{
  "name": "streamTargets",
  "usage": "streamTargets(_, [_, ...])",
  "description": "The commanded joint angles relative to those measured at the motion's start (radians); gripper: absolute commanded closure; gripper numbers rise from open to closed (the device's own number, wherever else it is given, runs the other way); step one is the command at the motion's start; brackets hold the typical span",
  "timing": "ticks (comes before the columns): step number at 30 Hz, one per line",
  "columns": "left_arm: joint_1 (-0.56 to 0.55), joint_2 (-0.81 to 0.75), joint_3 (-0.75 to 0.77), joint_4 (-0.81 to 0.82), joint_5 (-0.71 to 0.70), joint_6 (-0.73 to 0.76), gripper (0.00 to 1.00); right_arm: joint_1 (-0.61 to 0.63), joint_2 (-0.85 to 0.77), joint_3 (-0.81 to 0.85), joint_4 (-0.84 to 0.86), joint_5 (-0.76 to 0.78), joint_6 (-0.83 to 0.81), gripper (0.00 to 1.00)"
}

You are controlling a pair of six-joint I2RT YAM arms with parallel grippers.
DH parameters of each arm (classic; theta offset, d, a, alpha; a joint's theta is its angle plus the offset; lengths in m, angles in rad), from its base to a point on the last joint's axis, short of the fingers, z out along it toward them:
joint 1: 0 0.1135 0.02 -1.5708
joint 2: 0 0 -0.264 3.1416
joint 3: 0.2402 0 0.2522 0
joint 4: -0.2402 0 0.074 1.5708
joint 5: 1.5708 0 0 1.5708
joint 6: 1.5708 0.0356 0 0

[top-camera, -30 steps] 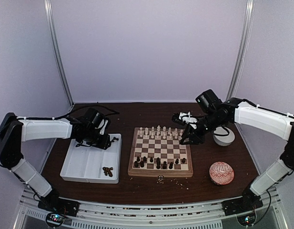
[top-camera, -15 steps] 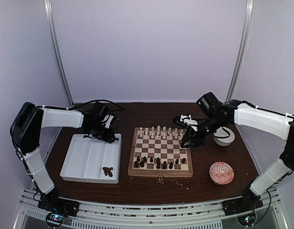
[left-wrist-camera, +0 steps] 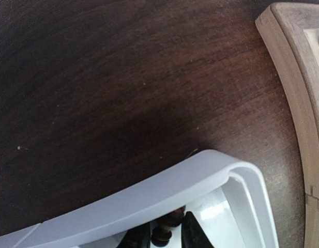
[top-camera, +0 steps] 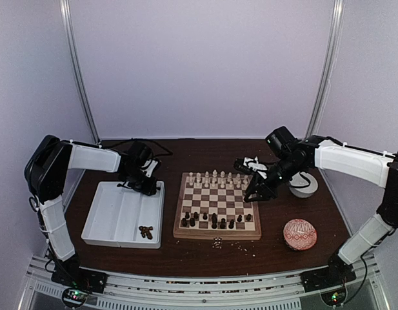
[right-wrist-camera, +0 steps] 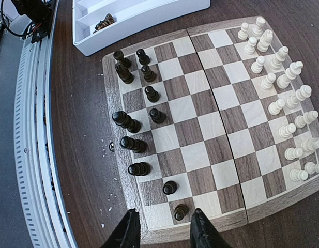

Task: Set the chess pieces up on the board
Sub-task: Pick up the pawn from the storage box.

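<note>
Square wooden checkerboard (top-camera: 217, 197) at table centre. Cream chessmen (top-camera: 215, 175) line its 12 o'clock edge, dark brown chessmen (top-camera: 213, 221) sit at 6, and the middle ranks are bare. White divided plastic tray (top-camera: 115, 216) lies at 9, with a strip of table between its rim and the board. Left gripper (left-wrist-camera: 165, 236) is at the tray's 1 o'clock corner, pinching a dark piece (left-wrist-camera: 168, 225). Right gripper (right-wrist-camera: 164, 230) is spread over the board's 3 o'clock edge, with a dark pawn (right-wrist-camera: 181, 211) just ahead.

Dark piece (left-wrist-camera: 167, 228) half hidden behind tray rim (left-wrist-camera: 149, 194), cut by frame bottom.

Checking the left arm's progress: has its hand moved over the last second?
Yes. The left hand slid right along the tray's far rim, toward the board.
</note>
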Motion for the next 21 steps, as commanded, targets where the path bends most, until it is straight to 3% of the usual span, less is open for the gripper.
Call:
streamTargets(1, [0.008,0.016,0.007,-0.045,-0.003,0.019,0.83,-0.006,0.012,0.012,-0.019,-0.025,-0.008,0.66])
streamTargets(8, [-0.001,-0.113,-0.08,-0.065,0.025,-0.004,0.95,-0.007,0.005,0.014,-0.025,-0.043,-0.005,0.66])
streamTargets(21, [-0.001,-0.438,-0.186,-0.102,0.308,-0.03,0.95,0.01,0.034,0.143,-0.088,-0.148,-0.003,0.66])
